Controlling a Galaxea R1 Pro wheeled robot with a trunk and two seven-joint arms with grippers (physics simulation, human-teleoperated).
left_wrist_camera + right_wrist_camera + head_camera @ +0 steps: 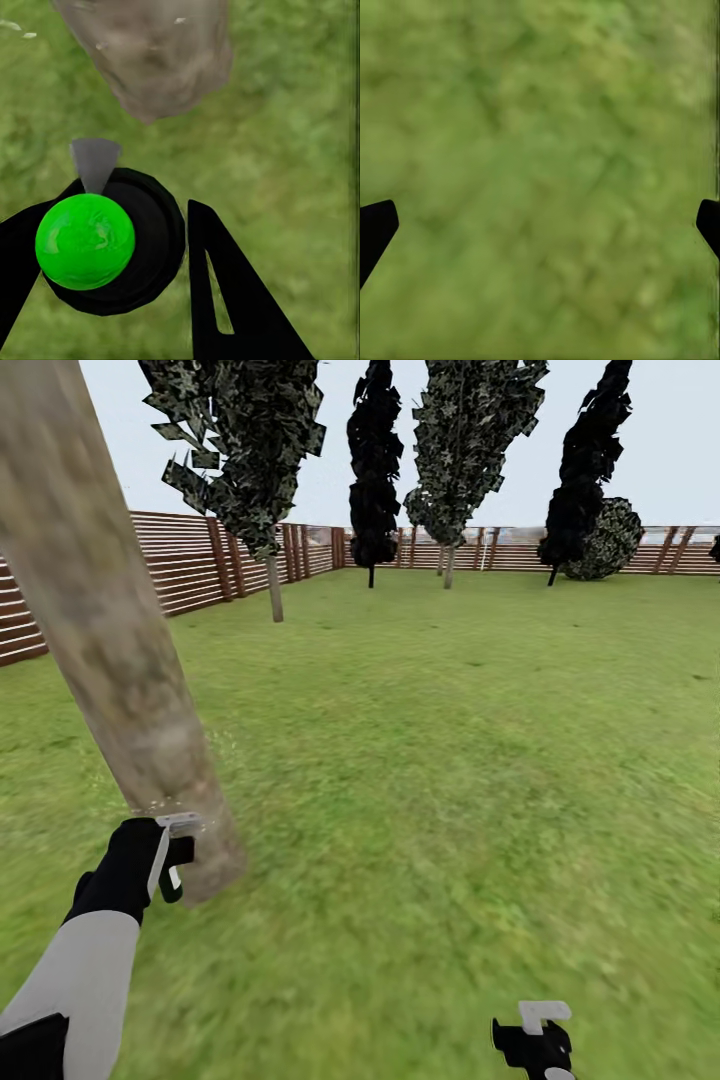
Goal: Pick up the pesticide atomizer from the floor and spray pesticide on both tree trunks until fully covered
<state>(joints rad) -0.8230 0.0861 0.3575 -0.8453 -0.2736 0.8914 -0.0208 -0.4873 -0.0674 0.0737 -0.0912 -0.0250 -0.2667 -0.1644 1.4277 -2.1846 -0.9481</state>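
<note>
left gripper [150, 262]: clamped on pesticide atomizer [112, 240]
tree trunk [110, 650]: just ahead
tip: sweep nozzle upward
right gripper [540, 225]: wide, idle

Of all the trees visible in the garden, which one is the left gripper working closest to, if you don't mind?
The thick, pale beige-grey trunk at the head view's left, right beside the left gripper. The other trees are dark-foliaged and stand far off by the fence.

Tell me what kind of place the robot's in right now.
A fenced garden, outdoors. It shows in the green lawn, the brown slatted wooden fence along the back, and the trees: a thick pale trunk close to the left gripper, and darker trees by the fence.
</note>
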